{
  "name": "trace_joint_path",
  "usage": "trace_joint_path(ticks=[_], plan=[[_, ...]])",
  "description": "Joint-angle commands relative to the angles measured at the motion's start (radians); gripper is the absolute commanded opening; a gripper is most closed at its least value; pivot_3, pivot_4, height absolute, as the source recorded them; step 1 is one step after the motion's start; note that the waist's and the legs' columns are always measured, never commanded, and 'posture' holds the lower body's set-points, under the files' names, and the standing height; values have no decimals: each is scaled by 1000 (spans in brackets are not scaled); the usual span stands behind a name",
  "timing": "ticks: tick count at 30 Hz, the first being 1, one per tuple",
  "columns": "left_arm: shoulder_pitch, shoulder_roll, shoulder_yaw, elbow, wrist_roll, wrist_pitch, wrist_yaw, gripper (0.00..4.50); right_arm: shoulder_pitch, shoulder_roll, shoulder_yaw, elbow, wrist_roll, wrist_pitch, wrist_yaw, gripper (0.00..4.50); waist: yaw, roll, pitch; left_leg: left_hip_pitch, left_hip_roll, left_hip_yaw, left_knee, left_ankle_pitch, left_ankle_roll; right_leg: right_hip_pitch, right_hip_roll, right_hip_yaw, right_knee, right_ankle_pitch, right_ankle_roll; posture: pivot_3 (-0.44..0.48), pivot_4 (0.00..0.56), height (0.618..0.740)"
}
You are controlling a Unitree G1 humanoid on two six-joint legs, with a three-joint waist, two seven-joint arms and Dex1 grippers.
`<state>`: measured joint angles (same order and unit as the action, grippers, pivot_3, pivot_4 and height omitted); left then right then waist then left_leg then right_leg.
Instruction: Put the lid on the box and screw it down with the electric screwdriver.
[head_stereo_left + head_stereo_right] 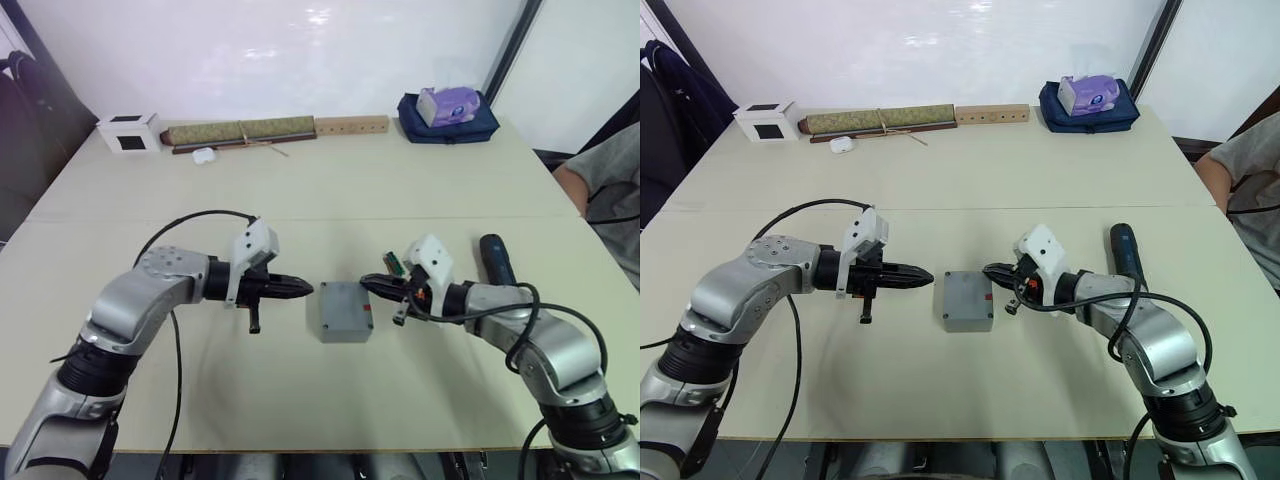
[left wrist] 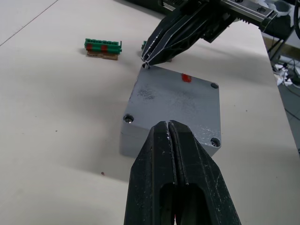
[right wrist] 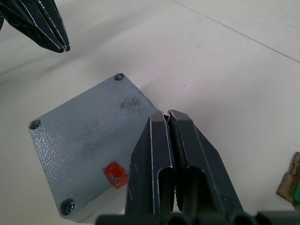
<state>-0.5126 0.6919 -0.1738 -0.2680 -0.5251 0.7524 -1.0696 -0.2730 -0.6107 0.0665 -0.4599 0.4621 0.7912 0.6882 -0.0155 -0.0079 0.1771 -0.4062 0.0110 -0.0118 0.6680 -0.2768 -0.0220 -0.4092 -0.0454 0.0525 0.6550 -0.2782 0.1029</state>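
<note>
Already lid (image 1: 343,308) sits flush on box (image 1: 970,322), mid-table (image 1: 320,190), screws visible in corners. Left tool (image 1: 306,290) clenched, empty, tip just beside box's left edge. Right tool (image 1: 366,283) clenched, empty, tip at box's far right corner, likely steadying or nudging lid square. Electric screwdriver (image 1: 496,259) lies on table beyond right arm, untouched. Green strips (image 2: 103,45) near box, unused.
</note>
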Motion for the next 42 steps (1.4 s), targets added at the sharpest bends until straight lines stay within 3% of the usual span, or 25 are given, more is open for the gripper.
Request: trace_joint_path(ticks=[1,4,6,8,14,17,20,22,28,32,34,42], plan=[[-4,2,10,-10,2,-18,-3,0,6,-13,-4,-17,-2,-14,6,35,0,0,0,0,0,0,0,0,0,0,0,0,0,0,0,0,150,740],[-5,0,10,-9,2,-18,-3,0,8,-18,-6,-15,-9,-16,10,35,0,0,0,0,0,0,0,0,0,0,0,0,0,0,0,0,150,740],[-8,-4,9,-5,3,-20,-3,0,7,-22,-11,-11,-10,-14,11,436,0,0,0,0,0,0,0,0,0,0,0,0,0,0,0,0,150,740],[-11,-7,10,-3,1,-20,-4,0,4,-24,-12,-10,-12,-16,11,1049,0,0,0,0,0,0,0,0,0,0,0,0,0,0,0,0,150,740],[-40,-16,25,27,-4,-22,-9,0,-5,-45,-53,-8,11,0,13,3575,1,0,0,0,0,0,0,0,0,0,0,0,0,0,0,0,150,740],[-72,-22,36,58,-2,-36,-13,0,-15,-58,-128,-13,62,38,13,4474,1,0,0,0,0,0,0,0,0,0,0,0,0,0,0,0,150,740],[-139,-41,57,81,-37,-28,-26,0,-52,-91,-278,-5,165,141,0,4474,5,0,0,0,0,0,0,0,0,0,0,0,0,0,0,0,150,740],[-175,-45,48,83,-44,-34,-53,0,-75,-172,-345,47,179,228,0,4474,5,0,0,-1,-1,0,1,0,0,0,-1,0,0,0,0,0,150,740],[-199,-20,5,85,-25,-77,-154,0,-134,-357,-404,194,220,383,52,4474,-2,1,0,-1,0,3,-1,0,0,0,0,0,-2,0,0,0,150,740],[-217,-16,-61,64,5,-159,-257,0,-199,-625,-217,419,143,613,85,4474,-1,2,1,0,0,5,-1,0,0,-1,0,1,-1,0,0,0,150,740],[-206,-14,-84,49,15,-187,-291,0,-261,-648,-154,493,165,724,104,4474,2,2,1,0,0,5,-1,0,0,-1,-1,1,-2,0,0,0,150,740],[-178,-38,-107,24,37,-209,-281,0,-444,-651,107,723,99,668,272,4474,-5,3,1,-1,0,6,-1,0,0,-2,0,2,-3,0,0,0,150,740]])
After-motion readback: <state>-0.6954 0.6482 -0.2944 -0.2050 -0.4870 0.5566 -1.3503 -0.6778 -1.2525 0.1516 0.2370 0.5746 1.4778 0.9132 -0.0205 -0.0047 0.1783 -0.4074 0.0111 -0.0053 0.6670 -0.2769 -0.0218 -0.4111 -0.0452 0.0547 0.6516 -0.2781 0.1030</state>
